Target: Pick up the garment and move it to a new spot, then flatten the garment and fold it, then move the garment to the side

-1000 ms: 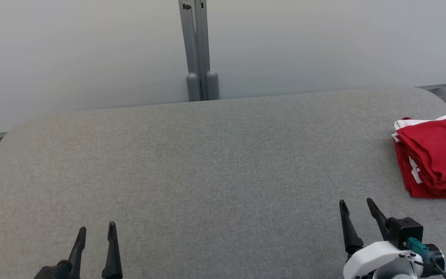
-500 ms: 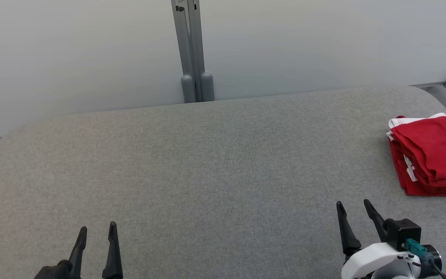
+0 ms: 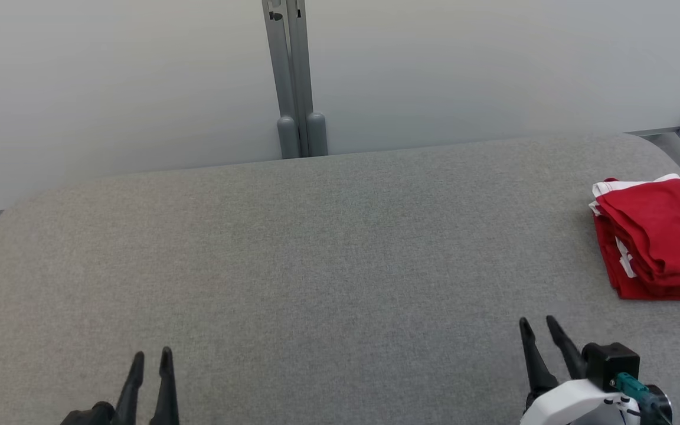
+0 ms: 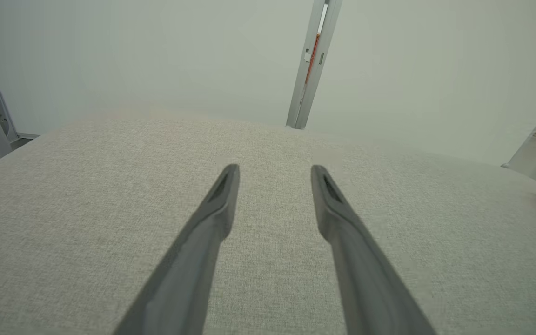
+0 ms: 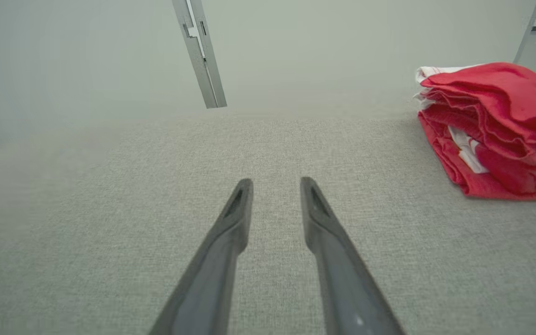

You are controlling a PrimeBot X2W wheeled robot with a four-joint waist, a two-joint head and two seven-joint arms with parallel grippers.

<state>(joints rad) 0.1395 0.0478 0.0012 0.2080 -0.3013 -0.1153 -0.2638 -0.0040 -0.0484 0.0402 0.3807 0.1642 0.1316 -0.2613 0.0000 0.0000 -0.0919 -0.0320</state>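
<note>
Garment (image 3: 659, 236) folded, lying beyond and right of right hand (image 3: 536, 320); left hand (image 3: 152, 352) well apart; both spread, empty

I see the folded red garment (image 3: 659, 236) on the table (image 3: 328, 248), far right; my left gripper (image 3: 152, 352) and right gripper (image 3: 536, 320) point forward, jaws apart, empty.

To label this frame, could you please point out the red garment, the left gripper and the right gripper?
red garment (image 3: 664, 227), head view, on its top folded layer.
left gripper (image 3: 152, 353), head view, midway between its fingertips.
right gripper (image 3: 536, 321), head view, midway between its fingertips.
</note>
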